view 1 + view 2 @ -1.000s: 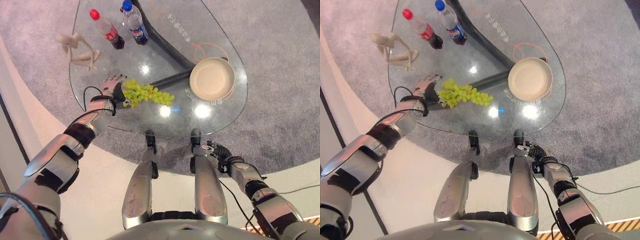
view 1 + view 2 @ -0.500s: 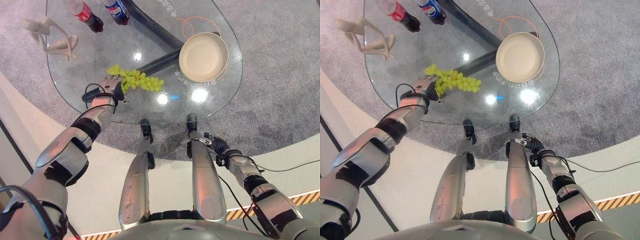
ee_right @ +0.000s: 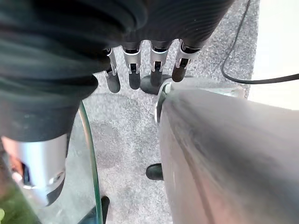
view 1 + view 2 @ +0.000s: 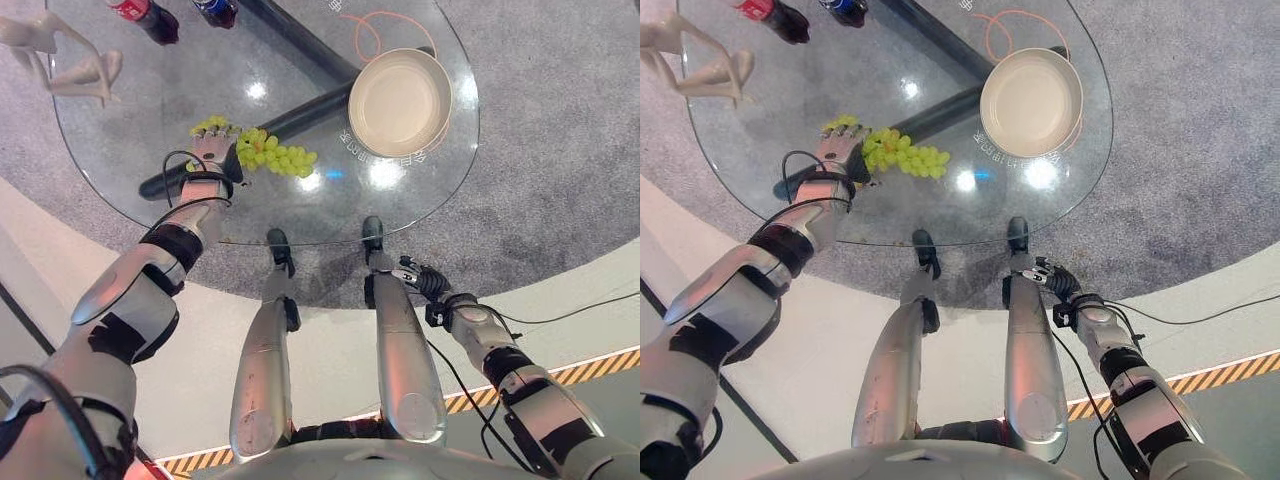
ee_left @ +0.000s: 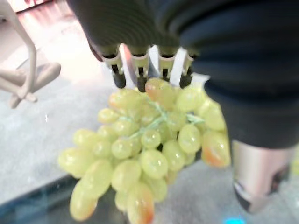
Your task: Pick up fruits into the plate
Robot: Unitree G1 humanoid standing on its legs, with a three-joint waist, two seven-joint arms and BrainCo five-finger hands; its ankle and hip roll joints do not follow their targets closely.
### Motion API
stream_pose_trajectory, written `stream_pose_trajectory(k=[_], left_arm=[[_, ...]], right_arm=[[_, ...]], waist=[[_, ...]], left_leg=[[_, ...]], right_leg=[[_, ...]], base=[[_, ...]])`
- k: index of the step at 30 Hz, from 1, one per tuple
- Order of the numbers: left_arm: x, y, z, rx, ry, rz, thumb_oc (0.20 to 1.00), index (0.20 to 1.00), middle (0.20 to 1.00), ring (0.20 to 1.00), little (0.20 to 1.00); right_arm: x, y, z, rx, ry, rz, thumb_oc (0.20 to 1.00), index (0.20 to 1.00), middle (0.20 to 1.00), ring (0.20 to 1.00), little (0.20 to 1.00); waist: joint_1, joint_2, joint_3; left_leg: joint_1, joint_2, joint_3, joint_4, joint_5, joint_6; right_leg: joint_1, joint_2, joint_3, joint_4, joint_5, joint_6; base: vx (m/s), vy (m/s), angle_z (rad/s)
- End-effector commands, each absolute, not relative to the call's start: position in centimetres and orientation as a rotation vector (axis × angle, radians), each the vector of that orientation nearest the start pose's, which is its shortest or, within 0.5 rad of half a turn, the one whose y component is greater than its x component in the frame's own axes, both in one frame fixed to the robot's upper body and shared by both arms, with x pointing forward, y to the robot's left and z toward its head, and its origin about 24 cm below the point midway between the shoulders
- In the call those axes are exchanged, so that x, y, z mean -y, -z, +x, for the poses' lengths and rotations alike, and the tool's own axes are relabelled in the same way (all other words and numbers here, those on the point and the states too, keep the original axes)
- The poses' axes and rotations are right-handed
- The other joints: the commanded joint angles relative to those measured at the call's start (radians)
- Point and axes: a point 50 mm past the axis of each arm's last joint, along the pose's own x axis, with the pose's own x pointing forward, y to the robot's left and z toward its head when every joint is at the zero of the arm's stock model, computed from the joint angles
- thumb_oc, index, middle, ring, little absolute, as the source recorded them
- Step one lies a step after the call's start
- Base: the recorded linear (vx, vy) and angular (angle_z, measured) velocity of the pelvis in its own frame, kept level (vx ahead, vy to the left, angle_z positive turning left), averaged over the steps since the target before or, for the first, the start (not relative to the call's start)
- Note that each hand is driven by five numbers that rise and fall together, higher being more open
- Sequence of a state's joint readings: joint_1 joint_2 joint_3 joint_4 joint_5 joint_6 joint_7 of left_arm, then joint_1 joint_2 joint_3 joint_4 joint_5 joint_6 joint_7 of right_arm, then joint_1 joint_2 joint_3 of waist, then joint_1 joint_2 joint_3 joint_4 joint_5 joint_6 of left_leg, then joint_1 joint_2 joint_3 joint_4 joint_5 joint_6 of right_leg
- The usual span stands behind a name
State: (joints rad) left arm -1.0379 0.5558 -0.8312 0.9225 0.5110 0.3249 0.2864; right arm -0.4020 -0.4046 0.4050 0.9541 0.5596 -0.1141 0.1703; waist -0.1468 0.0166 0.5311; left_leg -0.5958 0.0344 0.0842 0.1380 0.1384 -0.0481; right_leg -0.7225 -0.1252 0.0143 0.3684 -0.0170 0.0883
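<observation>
A bunch of green grapes lies on the round glass table, left of centre. My left hand rests over the bunch's left part, and a few grapes peek out on its far side. In the left wrist view the grapes lie beyond the open fingertips. The empty beige plate stands on the table's right side, well apart from the grapes. My right hand hangs low beside the table's near edge, its fingers relaxed and holding nothing.
Two drink bottles, a red-capped one and a blue-labelled one, stand at the table's far edge. A beige figurine stands far left. A dark table leg runs under the glass. Grey carpet surrounds the table.
The camera has shifted, so the table sits higher and further left in the picture. My left hand has slid from the bunch's left end over the grapes. The right hand hangs as before.
</observation>
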Motion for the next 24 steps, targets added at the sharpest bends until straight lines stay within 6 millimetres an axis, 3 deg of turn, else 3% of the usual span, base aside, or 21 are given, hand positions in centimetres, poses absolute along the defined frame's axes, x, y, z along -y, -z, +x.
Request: stream_pose_trajectory(k=[1, 7, 16, 23, 24], left_arm=[[-23.1, -17.1, 40.4, -0.023, -0.413, 1.669, 1.0, 1.0, 1.0, 1.0, 1.0], [-24.0, -18.1, 40.4, -0.04, -0.467, 1.706, 1.0, 1.0, 1.0, 1.0, 1.0], [-24.8, -17.7, 40.2, -0.116, -0.481, 1.751, 1.0, 1.0, 1.0, 1.0, 1.0], [-25.0, -16.9, 40.2, -0.18, -0.453, 1.675, 1.0, 1.0, 1.0, 1.0, 1.0], [-25.1, -16.8, 40.2, -0.192, -0.443, 1.674, 0.78, 0.78, 0.78, 0.78, 0.78]], right_arm=[[20.4, 5.2, 27.5, -0.506, -0.184, -0.005, 1.0, 1.0, 1.0, 1.0, 1.0], [20.4, 5.1, 27.4, -0.499, -0.181, 0.007, 1.0, 1.0, 1.0, 1.0, 1.0], [19.9, 3.9, 27.9, -0.425, -0.193, 0.042, 1.0, 1.0, 1.0, 1.0, 1.0], [19.8, 3.6, 28.1, -0.417, -0.183, 0.055, 1.0, 1.0, 1.0, 1.0, 1.0], [20.1, 3.6, 28.1, -0.416, -0.174, 0.058, 1.0, 1.0, 1.0, 1.0, 1.0]], waist=[[-0.001, -0.028, -0.011], [-0.003, -0.032, -0.011], [-0.016, -0.034, -0.011], [-0.021, -0.037, -0.011], [-0.023, -0.037, -0.011]], left_leg=[[-0.038, -0.084, -0.047, 0.137, -0.119, 0.042], [-0.076, -0.089, -0.051, 0.157, -0.115, 0.042], [-0.174, -0.095, -0.045, 0.236, -0.137, 0.039], [-0.229, -0.091, -0.041, 0.273, -0.148, 0.043], [-0.24, -0.091, -0.042, 0.278, -0.149, 0.045]], right_leg=[[0.007, 0.118, -0.018, -0.057, 0.08, -0.026], [-0.026, 0.121, -0.018, -0.041, 0.084, -0.025], [-0.117, 0.126, -0.015, 0.024, 0.071, -0.024], [-0.174, 0.133, -0.005, 0.052, 0.069, -0.023], [-0.187, 0.136, -0.003, 0.06, 0.068, -0.023]], base=[[0.02, 0.0, -0.03], [0.01, 0.005, 0.0], [0.01, 0.024, 0.0], [0.01, 0.018, -0.03], [0.0, 0.0, 0.0]])
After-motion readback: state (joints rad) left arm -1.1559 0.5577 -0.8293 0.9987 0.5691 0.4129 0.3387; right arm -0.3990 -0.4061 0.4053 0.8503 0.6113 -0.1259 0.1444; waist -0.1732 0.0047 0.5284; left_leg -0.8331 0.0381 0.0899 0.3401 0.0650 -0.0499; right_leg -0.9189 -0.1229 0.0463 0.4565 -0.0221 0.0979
